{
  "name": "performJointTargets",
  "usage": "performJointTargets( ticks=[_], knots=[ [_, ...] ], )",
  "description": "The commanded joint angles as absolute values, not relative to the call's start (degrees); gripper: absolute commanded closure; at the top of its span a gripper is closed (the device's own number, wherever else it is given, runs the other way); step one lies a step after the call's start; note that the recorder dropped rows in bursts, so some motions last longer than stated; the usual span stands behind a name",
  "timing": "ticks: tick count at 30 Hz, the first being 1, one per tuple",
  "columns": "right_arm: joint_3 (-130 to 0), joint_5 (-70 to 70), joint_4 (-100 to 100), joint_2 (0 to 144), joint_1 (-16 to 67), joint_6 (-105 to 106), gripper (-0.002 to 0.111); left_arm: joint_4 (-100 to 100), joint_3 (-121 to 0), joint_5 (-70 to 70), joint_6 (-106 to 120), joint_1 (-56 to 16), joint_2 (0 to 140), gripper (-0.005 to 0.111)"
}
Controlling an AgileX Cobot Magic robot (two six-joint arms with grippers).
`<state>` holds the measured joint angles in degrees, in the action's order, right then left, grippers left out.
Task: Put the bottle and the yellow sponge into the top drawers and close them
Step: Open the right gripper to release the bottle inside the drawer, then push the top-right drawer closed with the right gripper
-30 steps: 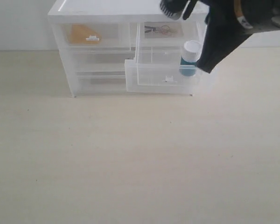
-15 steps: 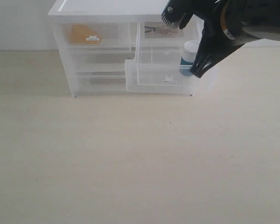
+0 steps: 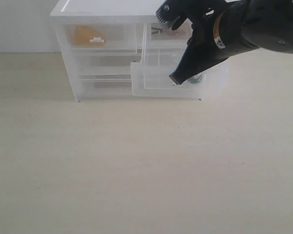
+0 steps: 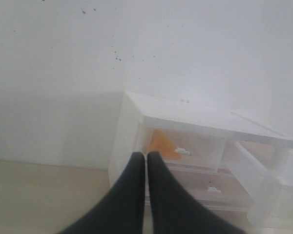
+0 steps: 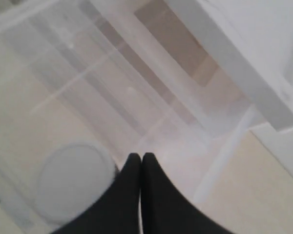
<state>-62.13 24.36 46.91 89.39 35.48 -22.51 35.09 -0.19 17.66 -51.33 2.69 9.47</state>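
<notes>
beside right claw (image 5: 140,158), the bottle (image 5: 72,181)

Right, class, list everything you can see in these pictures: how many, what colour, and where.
white plastic cabinet with translucent drawers: one, white, at the back of the table.
yellow-orange foam sponge: one, inside the closed top left drawer.
small white-capped bottle: one, standing in the open top right drawer.
beige table: one, under everything.
left fingers: two, black, shut, away from the cabinet.
right fingers: two, black, shut, over the open drawer beside the bottle.
</notes>
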Motion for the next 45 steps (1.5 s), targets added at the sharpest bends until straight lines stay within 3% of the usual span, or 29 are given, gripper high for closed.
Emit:
performJointTargets(
  ticks=[1,12,20,25,34,45],
  knots=[
    [-62.4,17.7,42.4,89.3,35.9,-21.9,0.109,35.4,0.0,17.9,-51.4,2.8,9.1,0.103],
    [-63.1,15.4,39.0,87.2,36.6,-21.4,0.109,35.4,0.0,17.9,-51.4,2.8,9.1,0.103],
    [-63.1,33.9,35.3,83.5,48.9,5.7,0.109,35.4,0.0,17.9,-51.4,2.8,9.1,0.103],
    [-62.9,39.5,34.1,88.0,50.4,9.6,0.109,35.4,0.0,17.9,-51.4,2.8,9.1,0.103],
    [-64.6,40.6,58.5,91.4,50.2,-12.1,0.109,35.4,0.0,17.9,-51.4,2.8,9.1,0.103],
    [-67.6,39.9,66.5,93.3,45.1,-22.2,0.109,35.4,0.0,17.9,-51.4,2.8,9.1,0.103]
  ],
)
